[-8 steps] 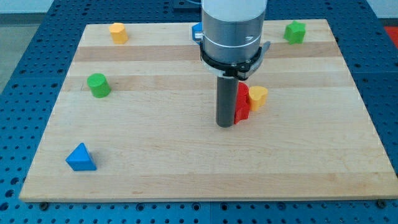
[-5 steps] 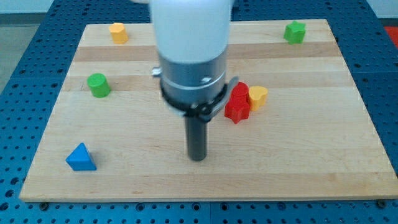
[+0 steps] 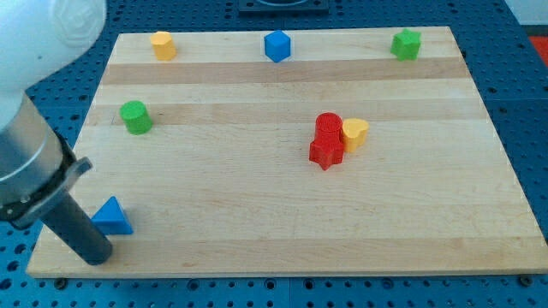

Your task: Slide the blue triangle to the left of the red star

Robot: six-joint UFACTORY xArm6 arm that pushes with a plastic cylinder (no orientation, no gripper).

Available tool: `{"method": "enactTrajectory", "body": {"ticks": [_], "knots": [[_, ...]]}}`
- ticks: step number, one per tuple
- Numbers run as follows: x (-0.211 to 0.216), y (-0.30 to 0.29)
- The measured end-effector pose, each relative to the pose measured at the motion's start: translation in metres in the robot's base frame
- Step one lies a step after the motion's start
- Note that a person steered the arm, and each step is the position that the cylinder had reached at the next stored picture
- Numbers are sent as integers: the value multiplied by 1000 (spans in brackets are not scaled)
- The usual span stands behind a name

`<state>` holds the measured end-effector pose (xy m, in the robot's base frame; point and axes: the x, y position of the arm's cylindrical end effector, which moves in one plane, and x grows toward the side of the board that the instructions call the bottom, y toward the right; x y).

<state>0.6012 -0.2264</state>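
My tip (image 3: 96,257), a bare rod holding nothing, is sitting just left of the blue triangle (image 3: 111,217). Approach step; next, a rightward push toward the red star (image 3: 326,153).

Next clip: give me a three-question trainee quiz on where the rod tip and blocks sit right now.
1. True or false: my tip sits at the view's right of the blue triangle block.
2. Which block touches the red star-shaped block from the view's top? A) red cylinder block B) green cylinder block C) blue cube block
3. Fill in: the yellow block near the star lies on the star's view-____ side.

Key: 1 false; it is at the triangle's lower left. 2 A. 3 right.
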Motion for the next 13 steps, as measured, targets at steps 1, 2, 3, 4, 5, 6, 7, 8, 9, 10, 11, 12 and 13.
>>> {"method": "enactTrajectory", "body": {"ticks": [1, 2, 3, 4, 5, 6, 7, 8, 9, 10, 11, 12, 13], "knots": [[-13, -3], [-31, -3], [-48, 0], [-63, 14], [-74, 36], [-86, 66], [-106, 95], [-129, 115], [-148, 117], [-163, 119], [-173, 133], [-173, 149], [-173, 169]]}}
